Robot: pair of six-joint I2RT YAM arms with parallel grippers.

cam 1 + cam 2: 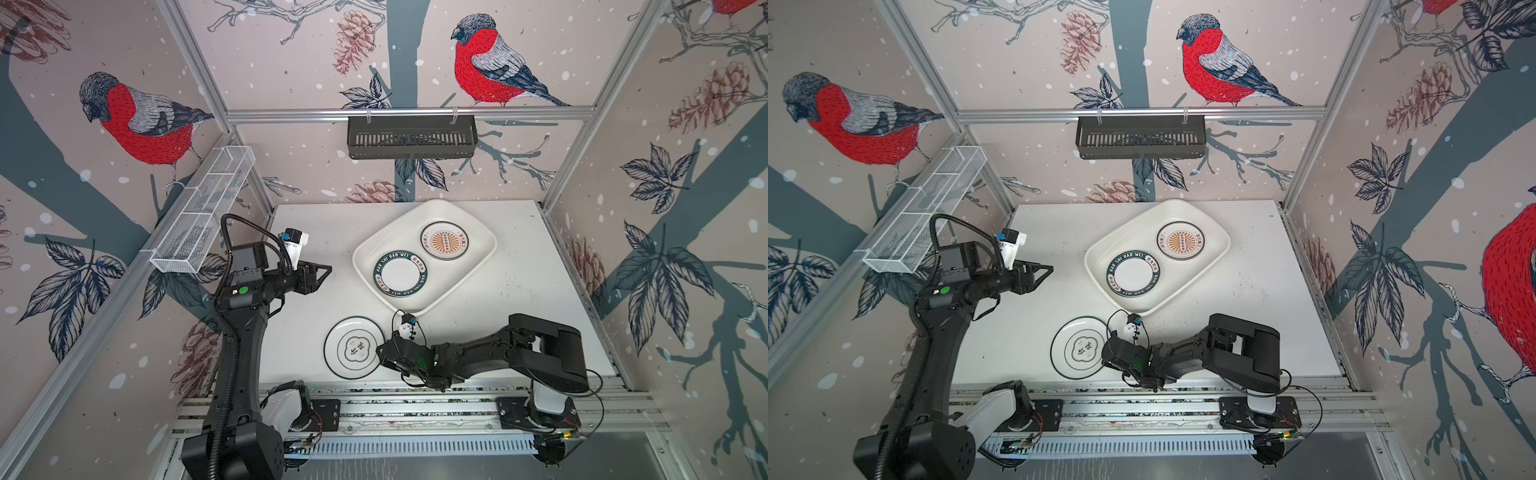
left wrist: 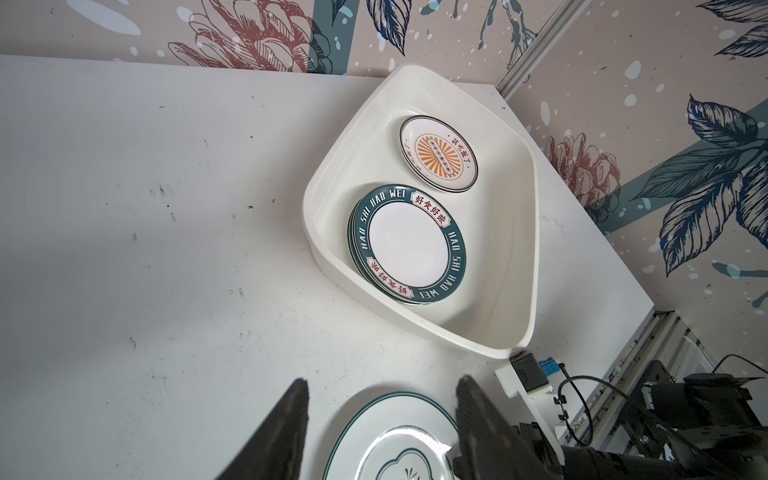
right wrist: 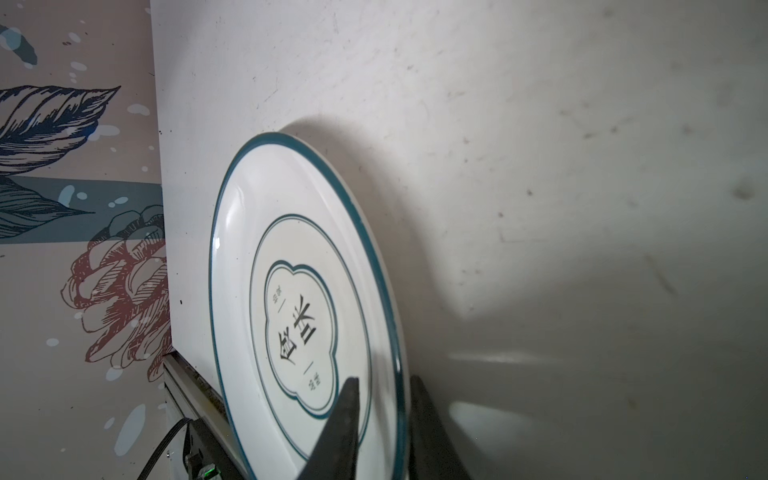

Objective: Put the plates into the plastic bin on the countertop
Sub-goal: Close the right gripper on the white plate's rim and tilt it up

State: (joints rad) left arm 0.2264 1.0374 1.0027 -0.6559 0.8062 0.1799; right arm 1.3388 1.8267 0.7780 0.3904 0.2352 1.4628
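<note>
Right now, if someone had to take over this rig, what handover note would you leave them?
The left gripper is open and empty, hovering over the countertop on the left.
The right gripper is low at the front, with its jaws on either side of the rim of the emblem plate. A firm grip isn't clear.
Done: the plastic bin holds stacked green-rimmed plates and stacked sunburst plates.
Left: the emblem plate, the only plate seen outside the bin, lies on the countertop.
</note>
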